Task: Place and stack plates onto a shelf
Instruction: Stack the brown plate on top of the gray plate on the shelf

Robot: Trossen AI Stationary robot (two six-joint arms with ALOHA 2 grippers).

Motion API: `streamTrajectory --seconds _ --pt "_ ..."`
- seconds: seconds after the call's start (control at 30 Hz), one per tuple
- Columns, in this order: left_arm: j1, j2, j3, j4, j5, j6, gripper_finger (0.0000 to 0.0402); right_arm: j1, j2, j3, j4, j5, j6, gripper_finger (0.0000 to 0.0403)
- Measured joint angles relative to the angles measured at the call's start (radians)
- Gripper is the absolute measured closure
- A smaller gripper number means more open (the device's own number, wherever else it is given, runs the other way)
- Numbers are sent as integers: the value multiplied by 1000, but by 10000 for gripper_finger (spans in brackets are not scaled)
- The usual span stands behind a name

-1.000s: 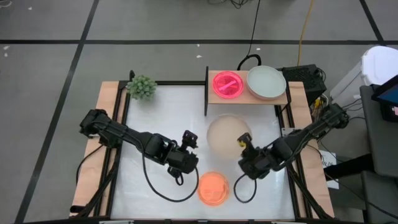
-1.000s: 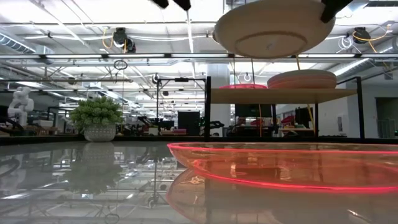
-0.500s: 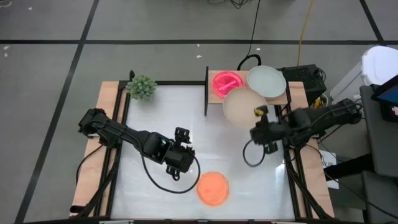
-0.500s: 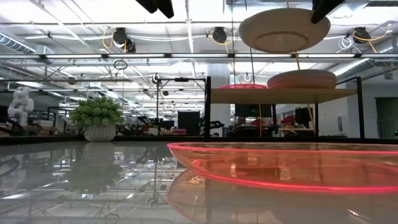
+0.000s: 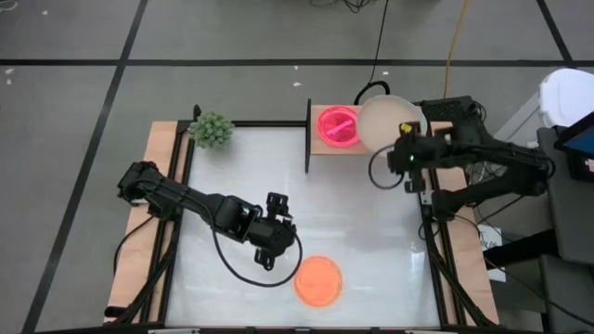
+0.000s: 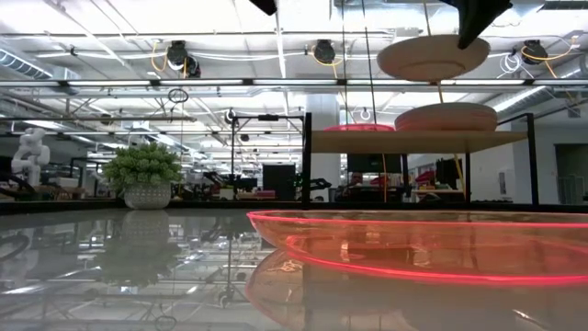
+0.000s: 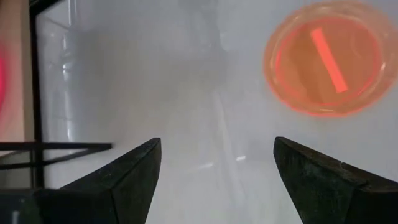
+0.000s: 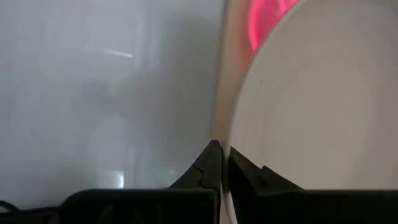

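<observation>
My right jaws (image 5: 406,139) are clamped on the rim of the beige plate (image 5: 383,122), and in my right wrist view the two dark fingers (image 8: 211,167) pinch the plate's edge (image 8: 323,106) between them. I hold that plate in the air over the right part of the shelf (image 5: 320,151); from table height it hangs (image 6: 432,57) above the stack of plates (image 6: 446,117) that already sits on the shelf board (image 6: 413,141), with a clear gap between them. From above, the held plate covers most of that stack. The magenta plate (image 5: 339,125) lies on the left part of the shelf, just beside the plate I carry. My left jaws (image 5: 277,209) stand open and hold nothing, hovering above the white surface (image 5: 232,176) near its middle; in my left wrist view the two fingers (image 7: 134,171) are spread wide apart. The orange plate (image 5: 318,281) rests flat on the surface near the front edge, a little way from my left jaws, and it fills the foreground of the low view (image 6: 423,241). A small green plant (image 5: 212,130) stands at the far left corner of the surface, well apart from everything else.
</observation>
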Motion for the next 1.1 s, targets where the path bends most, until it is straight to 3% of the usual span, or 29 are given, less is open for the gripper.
streamTrajectory --seconds 0.6,1.1 --pt "-103 5 0 83 16 83 87 -402 32 45 47 -134 -221 403" --pt "-113 5 0 87 15 71 87 -548 56 -120 156 -183 -275 403"
